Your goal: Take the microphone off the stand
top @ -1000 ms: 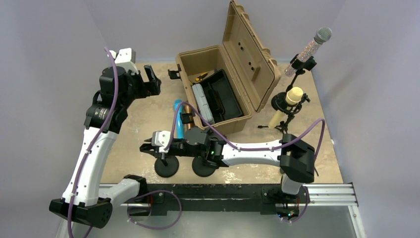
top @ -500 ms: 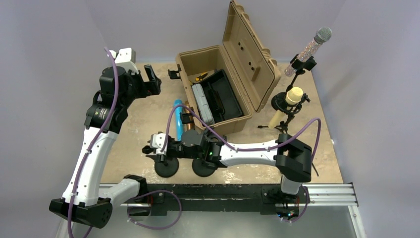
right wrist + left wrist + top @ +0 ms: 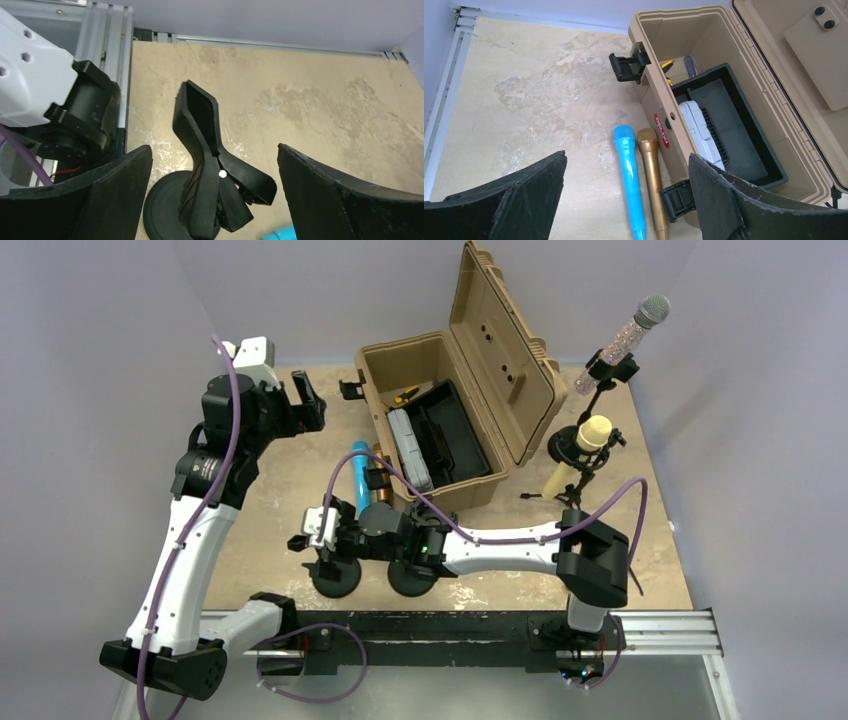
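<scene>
A blue microphone and a gold microphone lie side by side on the table, next to the toolbox. They also show in the left wrist view as the blue microphone and the gold microphone. My right gripper stands open around the empty black clip of a stand with a round base, touching nothing. From above, the right gripper hangs over that stand. My left gripper is raised at the back left, open and empty. A glitter microphone and a cream microphone sit in stands at the right.
An open tan toolbox with a black tray stands at the back centre, its lid up. A second round stand base sits under the right arm. The two tall stands crowd the right rear corner. Purple walls close in on the table.
My right gripper's jaws have spread wide over the near-left stand, and the wrist has shifted slightly. The left arm and the microphones have not moved.
</scene>
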`<state>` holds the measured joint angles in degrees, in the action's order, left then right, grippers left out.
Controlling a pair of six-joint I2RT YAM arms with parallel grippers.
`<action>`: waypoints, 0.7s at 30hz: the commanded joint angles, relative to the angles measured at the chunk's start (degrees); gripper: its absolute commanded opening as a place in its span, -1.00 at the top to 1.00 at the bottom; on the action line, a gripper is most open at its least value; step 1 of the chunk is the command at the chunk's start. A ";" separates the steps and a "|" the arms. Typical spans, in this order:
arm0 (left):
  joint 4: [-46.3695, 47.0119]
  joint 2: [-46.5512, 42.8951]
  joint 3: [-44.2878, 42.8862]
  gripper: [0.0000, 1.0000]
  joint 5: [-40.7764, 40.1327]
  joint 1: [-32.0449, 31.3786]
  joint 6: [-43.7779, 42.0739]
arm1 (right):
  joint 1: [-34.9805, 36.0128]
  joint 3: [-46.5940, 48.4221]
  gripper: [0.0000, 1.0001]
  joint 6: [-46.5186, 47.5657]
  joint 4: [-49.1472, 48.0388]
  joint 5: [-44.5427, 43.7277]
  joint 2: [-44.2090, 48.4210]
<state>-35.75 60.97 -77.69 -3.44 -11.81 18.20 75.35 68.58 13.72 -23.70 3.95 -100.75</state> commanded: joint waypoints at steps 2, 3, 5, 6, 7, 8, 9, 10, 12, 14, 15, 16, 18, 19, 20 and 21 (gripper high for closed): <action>2.83 -0.15 0.59 -0.79 0.58 -0.46 -1.17 | -0.29 2.45 -0.86 -0.63 0.21 -4.21 3.54; 2.90 -0.09 0.66 -0.79 0.68 -0.41 -1.15 | -0.34 2.09 -0.88 -0.54 -0.65 -4.85 4.37; 2.97 0.19 0.74 -0.78 0.78 -0.46 -1.06 | -0.57 1.43 -0.90 -0.55 -2.21 -4.90 5.84; 2.89 0.28 0.69 -0.79 0.85 -0.43 -1.06 | -0.67 1.13 -0.90 -0.53 -2.76 -4.61 6.38; 3.00 0.35 0.70 -0.79 1.06 -0.49 -0.98 | -0.82 0.90 -0.91 -0.61 -3.26 -4.41 6.73; 2.99 0.23 0.70 -0.79 1.19 -0.49 -0.97 | -0.96 0.79 -0.91 -0.54 -3.29 -4.39 6.82; 2.99 0.21 0.65 -0.79 1.32 -0.46 -0.90 | -1.05 0.82 -0.91 -0.41 -3.03 -4.39 6.71; 2.90 0.25 0.59 -0.79 1.44 -0.48 -0.88 | -1.12 0.85 -0.89 -0.22 -2.63 -4.27 6.42; 3.00 0.10 0.65 -0.79 1.55 -0.49 -0.79 | -1.26 1.18 -0.84 0.53 -1.48 -4.05 5.59; 3.12 0.13 0.80 -0.78 1.53 -0.49 -0.79 | -1.26 2.03 -0.78 1.55 -0.08 -4.12 4.79; 3.09 0.27 0.80 -0.78 1.49 -0.47 -0.79 | -1.26 2.34 -0.77 2.24 0.53 -2.37 4.58; 3.06 0.34 0.74 -0.79 1.69 -0.49 -0.79 | -1.26 2.56 -0.76 3.01 0.84 -1.04 4.45; 3.24 0.09 0.78 -0.79 2.15 -0.49 -0.66 | -1.24 3.44 -0.72 4.64 2.14 1.14 3.74; 3.26 -0.03 0.78 -0.78 2.14 -0.49 -0.69 | -1.25 4.19 -0.70 5.42 3.22 1.92 3.18; 3.22 -0.04 0.76 -0.79 2.06 -0.45 -0.69 | -1.25 5.24 -0.66 6.07 4.18 2.36 2.65; 3.25 -0.14 0.78 -0.78 2.00 -0.49 -0.70 | -1.26 5.90 -0.64 6.34 4.65 2.34 2.12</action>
<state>-35.20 61.28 -76.97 -2.24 -11.84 18.22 74.17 69.71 16.58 -21.69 3.07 -97.36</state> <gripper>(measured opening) 0.891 0.844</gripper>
